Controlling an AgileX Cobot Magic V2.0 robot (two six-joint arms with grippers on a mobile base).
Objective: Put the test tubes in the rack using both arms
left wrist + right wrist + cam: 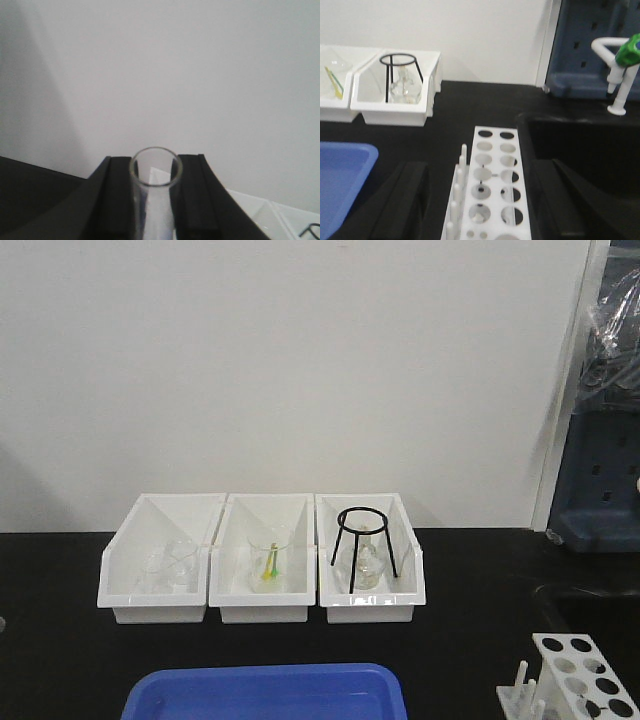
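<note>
My left claw (154, 200) grips a test tube (155, 167); right claw (480, 200) is open and pointing toward the rack (492, 185), still short of it.

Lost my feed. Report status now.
Left jaws shut on test tube. Right jaws open, short of rack. Nothing seen in the way.

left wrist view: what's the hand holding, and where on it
A test tube, pinched near its open top end between the fingers of the left hand.
</note>
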